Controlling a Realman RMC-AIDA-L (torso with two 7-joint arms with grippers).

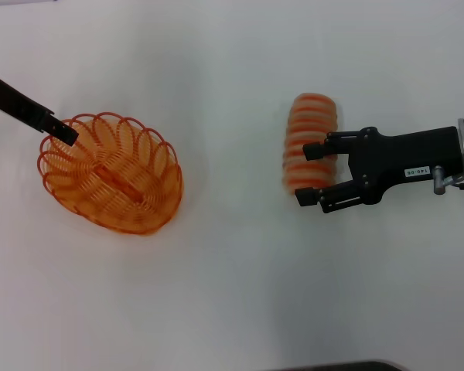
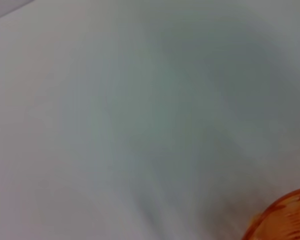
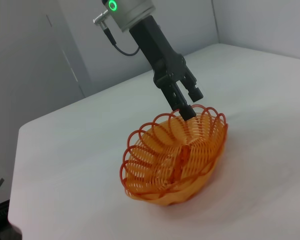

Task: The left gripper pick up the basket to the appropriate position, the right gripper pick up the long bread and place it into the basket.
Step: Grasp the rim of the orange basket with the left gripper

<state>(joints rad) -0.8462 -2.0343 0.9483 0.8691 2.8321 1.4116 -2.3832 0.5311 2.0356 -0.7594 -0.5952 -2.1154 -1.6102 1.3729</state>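
Note:
The orange wire basket stands on the white table at the left. It also shows in the right wrist view, and as an orange corner in the left wrist view. My left gripper is open at the basket's far left rim, as the right wrist view also shows. The long bread lies right of centre, its length running away from me. My right gripper reaches in from the right. It is open, with its fingers over the bread's near half, one across the loaf and one at its near end.
The white table spans the whole head view. A dark object shows at the bottom edge. In the right wrist view, the table's edges and a grey wall lie behind the left arm.

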